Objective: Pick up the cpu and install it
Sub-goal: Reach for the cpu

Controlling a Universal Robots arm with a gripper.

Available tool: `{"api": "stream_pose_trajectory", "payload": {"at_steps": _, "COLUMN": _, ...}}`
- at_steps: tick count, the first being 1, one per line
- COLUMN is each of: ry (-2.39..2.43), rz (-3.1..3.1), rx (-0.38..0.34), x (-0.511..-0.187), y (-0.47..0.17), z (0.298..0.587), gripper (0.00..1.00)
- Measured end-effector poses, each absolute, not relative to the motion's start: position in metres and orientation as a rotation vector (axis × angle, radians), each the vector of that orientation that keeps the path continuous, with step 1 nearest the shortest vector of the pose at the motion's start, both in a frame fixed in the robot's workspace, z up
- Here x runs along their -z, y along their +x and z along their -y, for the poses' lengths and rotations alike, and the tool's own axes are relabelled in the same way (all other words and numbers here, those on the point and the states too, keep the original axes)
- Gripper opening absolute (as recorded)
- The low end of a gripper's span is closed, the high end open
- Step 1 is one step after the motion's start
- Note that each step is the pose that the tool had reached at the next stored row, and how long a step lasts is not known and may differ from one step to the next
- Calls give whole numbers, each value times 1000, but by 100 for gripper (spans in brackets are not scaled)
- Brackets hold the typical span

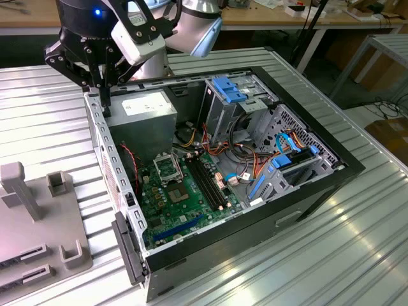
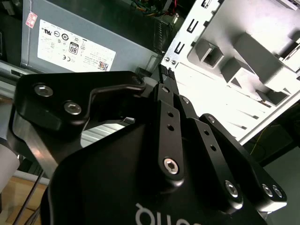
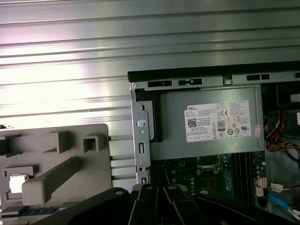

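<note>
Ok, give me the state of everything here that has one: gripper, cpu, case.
computer case: on its side, panel off, open.
gripper: shut, above the computer case's edge.
cpu: flat in the grey holder's recess, not gripped.
socket frame: seems hinged up, hard to tell.

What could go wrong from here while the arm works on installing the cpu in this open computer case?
The gripper hangs right at the case's metal side wall and might strike it when moving. Loose cables lie close to the socket frame and might snag. The power supply beside the socket frame leaves little room.
</note>
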State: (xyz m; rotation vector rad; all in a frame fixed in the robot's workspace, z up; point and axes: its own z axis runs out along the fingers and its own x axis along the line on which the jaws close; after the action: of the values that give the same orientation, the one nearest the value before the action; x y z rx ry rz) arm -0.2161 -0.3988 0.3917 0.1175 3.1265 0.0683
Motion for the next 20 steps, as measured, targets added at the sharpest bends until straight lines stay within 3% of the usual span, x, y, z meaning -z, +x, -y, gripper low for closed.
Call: {"api": "stream_pose_trajectory", "payload": {"at_steps": 20, "ry": 118, "rz": -3129, "rx": -68, "x": -391, "y": -225, "z": 399, "gripper": 11}}
